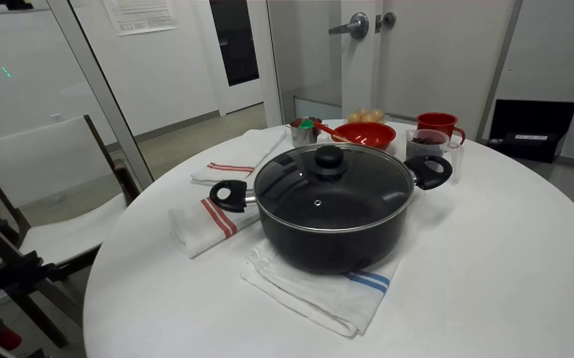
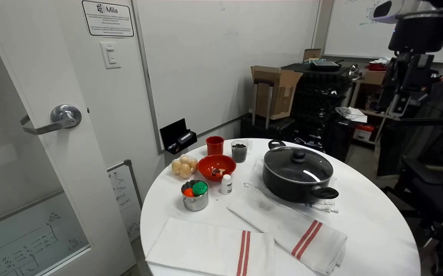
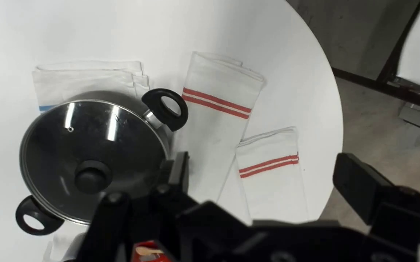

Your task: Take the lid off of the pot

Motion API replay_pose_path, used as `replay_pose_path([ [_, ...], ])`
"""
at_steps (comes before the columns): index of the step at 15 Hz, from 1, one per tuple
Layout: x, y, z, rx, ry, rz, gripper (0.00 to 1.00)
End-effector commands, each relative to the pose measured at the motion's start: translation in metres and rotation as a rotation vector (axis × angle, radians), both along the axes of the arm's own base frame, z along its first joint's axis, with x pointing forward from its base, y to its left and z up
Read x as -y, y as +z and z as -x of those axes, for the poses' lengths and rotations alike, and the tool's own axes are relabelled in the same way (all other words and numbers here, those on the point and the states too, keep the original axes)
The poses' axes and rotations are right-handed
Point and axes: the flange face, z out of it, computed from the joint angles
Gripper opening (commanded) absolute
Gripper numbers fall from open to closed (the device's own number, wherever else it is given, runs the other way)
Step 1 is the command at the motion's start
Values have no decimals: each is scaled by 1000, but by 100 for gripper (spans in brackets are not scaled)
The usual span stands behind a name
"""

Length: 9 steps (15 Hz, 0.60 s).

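You seem at the approach step, end effector (image 3: 261, 170) spread, lid (image 1: 336, 194) seated on the pot (image 1: 334, 250): next, centre over the knob (image 1: 329, 157), then descend.

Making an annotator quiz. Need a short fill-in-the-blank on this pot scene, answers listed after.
1. The glass lid has a centre knob coloured ____.
2. The black cooking pot has exactly ____ side handles.
3. The white folded towel under the black cooking pot is striped ____.
4. In the wrist view, the gripper is ____ rather than shut.

Missing words: black; two; blue; open.
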Motion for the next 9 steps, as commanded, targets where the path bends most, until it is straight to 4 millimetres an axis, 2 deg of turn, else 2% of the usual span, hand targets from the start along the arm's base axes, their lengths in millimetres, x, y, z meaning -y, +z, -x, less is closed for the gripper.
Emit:
replay_pose_path([
  [1, 24, -23, -38, -47, -119, -9, 100],
  [9, 80, -84, -120, -113, -366, 2, 100],
])
